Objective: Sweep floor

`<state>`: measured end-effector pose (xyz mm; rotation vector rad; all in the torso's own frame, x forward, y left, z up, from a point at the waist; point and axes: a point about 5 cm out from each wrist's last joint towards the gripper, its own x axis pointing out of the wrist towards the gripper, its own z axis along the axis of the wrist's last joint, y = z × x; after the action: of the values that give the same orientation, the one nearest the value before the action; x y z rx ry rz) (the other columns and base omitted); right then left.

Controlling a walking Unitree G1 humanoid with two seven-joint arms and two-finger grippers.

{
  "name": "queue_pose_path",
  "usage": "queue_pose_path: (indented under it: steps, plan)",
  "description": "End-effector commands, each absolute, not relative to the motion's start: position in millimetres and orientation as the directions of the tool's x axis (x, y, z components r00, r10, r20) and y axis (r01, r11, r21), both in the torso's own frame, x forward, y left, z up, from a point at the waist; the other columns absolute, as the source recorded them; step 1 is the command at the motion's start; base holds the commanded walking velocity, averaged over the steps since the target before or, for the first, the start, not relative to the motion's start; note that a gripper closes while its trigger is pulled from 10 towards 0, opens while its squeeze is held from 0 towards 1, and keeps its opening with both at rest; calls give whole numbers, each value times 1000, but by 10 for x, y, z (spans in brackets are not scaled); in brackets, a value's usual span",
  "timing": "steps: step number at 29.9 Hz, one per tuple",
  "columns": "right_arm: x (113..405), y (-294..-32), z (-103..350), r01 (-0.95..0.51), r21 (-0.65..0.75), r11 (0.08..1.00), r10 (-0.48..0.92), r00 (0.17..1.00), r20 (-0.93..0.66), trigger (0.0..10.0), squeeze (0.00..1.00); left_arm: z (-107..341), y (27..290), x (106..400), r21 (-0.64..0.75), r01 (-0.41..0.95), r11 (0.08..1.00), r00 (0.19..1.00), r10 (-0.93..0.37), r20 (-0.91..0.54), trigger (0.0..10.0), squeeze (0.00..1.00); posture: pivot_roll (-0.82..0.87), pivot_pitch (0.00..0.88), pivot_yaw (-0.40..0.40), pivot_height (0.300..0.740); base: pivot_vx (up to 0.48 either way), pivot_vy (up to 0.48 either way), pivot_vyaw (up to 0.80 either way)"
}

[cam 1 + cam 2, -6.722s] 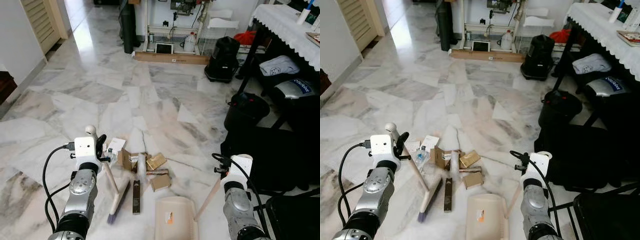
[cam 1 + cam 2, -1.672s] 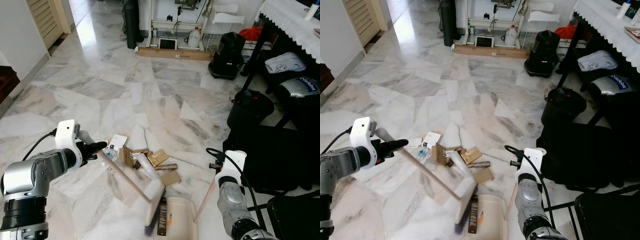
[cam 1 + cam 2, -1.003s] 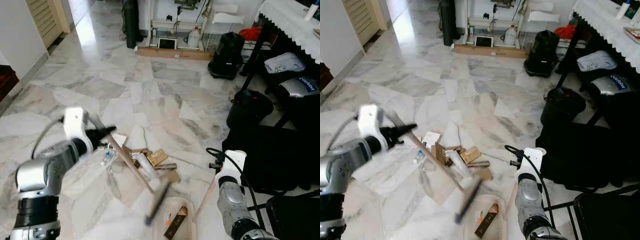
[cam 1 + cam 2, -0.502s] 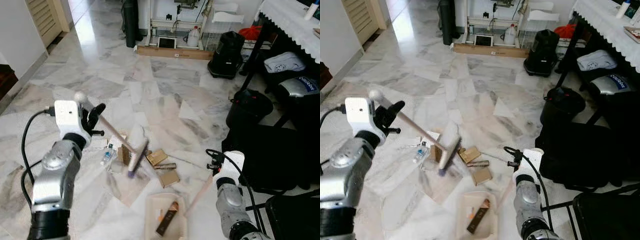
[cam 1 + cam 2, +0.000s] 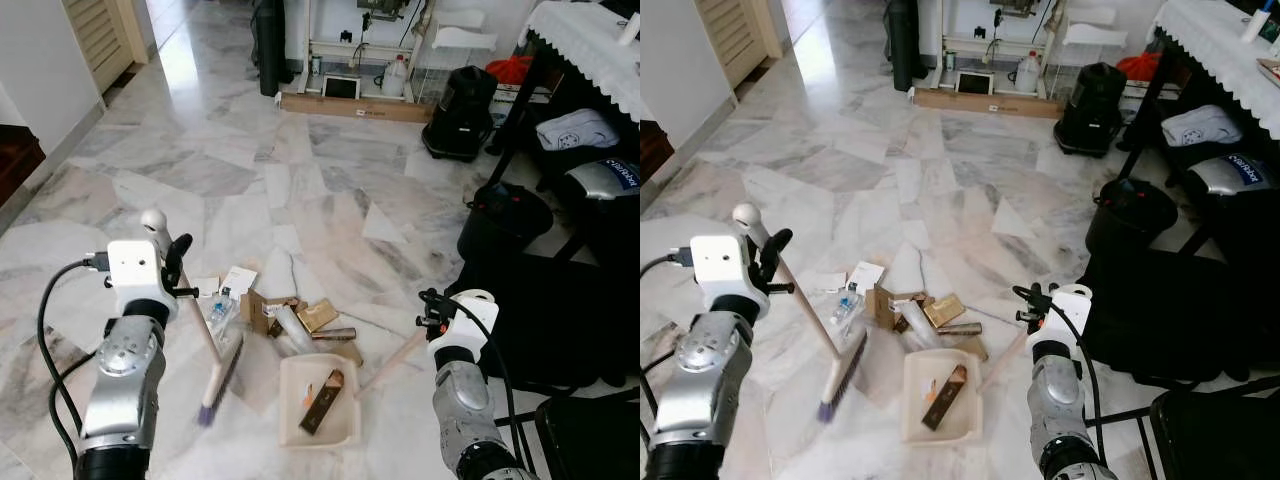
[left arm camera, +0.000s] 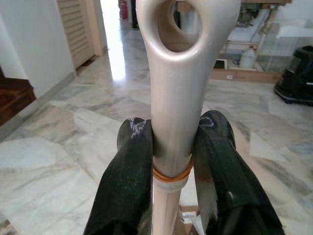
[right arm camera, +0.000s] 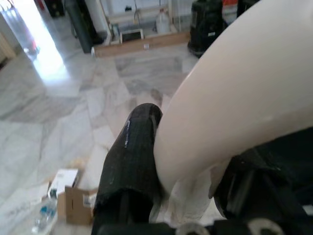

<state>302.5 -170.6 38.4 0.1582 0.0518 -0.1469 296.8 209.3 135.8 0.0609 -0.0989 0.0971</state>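
My left gripper (image 5: 168, 265) is shut on the pale broom handle (image 6: 171, 73), black fingers (image 6: 131, 171) pressed to both its sides. The broom head (image 5: 222, 372) rests on the marble floor, left of the cream dustpan (image 5: 345, 432). A dark brown bar (image 5: 322, 400) lies inside the pan. My right gripper (image 5: 432, 318) is shut on the dustpan handle (image 7: 234, 98), which slants down to the pan. Just beyond the pan lies a litter pile: a cardboard box (image 5: 257, 310), a gold box (image 5: 313, 317), a small bottle (image 5: 217, 310) and white paper (image 5: 237, 281).
A black bin (image 5: 504, 215) and black bags (image 5: 545, 310) stand to the right under a table with a white lace cloth (image 5: 590, 40). A black vacuum (image 5: 460, 100) and a long cardboard box (image 5: 350, 105) are at the far wall. Open marble floor lies ahead and left.
The broom head has swung from above the litter pile down to the floor left of the dustpan. The dustpan has slid closer to the pile.
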Motion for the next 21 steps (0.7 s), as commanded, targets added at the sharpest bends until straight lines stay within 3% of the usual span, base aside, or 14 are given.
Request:
queue_pose_path:
  steps: [1,11,21]
  plan:
    - [3088,-1772,558,161,171,972,-169,985,31,10000,0,1390,2067,2988,70,-99,993,985,88,147,10000,0,12,0,-68,740,0,0,0]
    - [3176,-1796,712,160,176,971,-176,981,84,10000,0,1310,2035,3071,58,-146,988,978,135,157,10000,0,6,0,-72,740,0,0,0]
    - [3138,-1754,714,143,185,972,-161,983,88,10000,0,1259,1988,3085,19,-152,988,976,147,163,10000,0,-5,0,-75,740,0,0,682]
